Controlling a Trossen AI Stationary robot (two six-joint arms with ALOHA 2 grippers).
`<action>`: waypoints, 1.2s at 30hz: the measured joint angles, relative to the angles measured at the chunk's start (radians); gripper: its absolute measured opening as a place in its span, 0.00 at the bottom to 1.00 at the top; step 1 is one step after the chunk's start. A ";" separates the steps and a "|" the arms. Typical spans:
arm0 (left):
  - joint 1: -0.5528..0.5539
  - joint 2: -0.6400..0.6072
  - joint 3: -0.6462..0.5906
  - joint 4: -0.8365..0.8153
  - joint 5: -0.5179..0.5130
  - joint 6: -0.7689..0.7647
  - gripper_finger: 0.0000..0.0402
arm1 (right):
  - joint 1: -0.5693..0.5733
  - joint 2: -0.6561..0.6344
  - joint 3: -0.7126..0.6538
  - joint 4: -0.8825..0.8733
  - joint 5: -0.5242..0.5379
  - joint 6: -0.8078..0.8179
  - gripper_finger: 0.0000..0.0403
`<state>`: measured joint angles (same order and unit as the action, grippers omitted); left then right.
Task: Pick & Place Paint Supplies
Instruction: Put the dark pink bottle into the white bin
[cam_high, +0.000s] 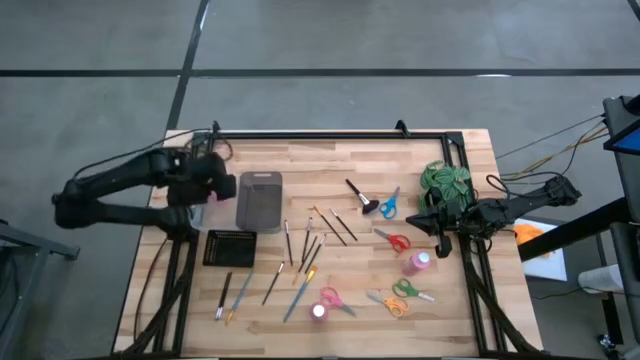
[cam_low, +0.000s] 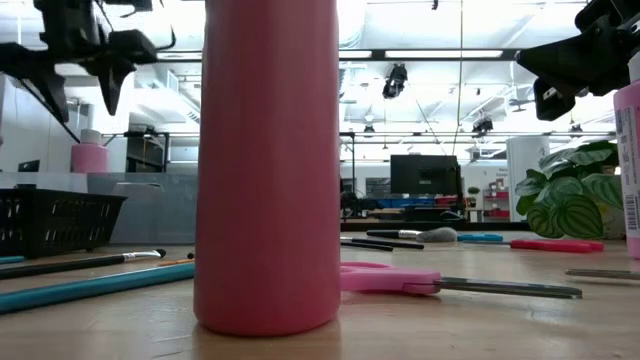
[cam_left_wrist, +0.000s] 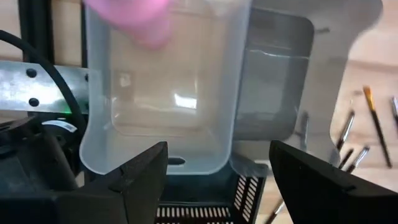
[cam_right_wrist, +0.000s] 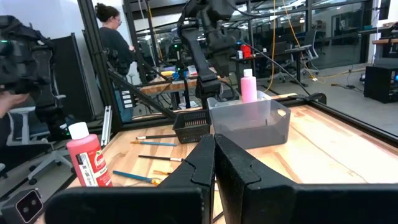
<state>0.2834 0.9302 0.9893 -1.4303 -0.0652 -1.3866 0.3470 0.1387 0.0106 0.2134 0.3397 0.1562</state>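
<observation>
The left gripper (cam_high: 212, 180) hung spread over the clear bin (cam_high: 258, 200) at the table's nine o'clock, a pink bottle (cam_right_wrist: 248, 86) standing just beneath it, apparently just released. The right gripper (cam_high: 437, 222) waited pressed together at three o'clock. Next probably calls for fetching another bottle (cam_high: 419, 263). Only the right wrist view showed that bottle upright in the bin

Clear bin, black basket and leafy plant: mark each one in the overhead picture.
clear bin (cam_high: 258, 200), high view, on its floor.
black basket (cam_high: 230, 247), high view, on the middle of its mesh.
leafy plant (cam_high: 446, 183), high view, on its leaves.
</observation>
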 joint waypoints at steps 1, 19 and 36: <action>-0.051 0.013 0.008 0.003 -0.014 -0.026 0.71 | 0.000 0.000 0.000 0.000 0.000 0.000 0.02; -0.607 0.396 0.270 0.104 -0.172 -0.072 0.71 | 0.000 0.000 0.000 0.000 0.000 0.000 0.02; -0.875 0.707 0.505 0.529 -0.214 0.313 0.71 | 0.000 0.000 0.000 0.000 0.000 0.000 0.02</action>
<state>-0.5913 1.6377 1.4945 -0.9012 -0.2788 -1.0737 0.3467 0.1387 0.0107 0.2134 0.3397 0.1562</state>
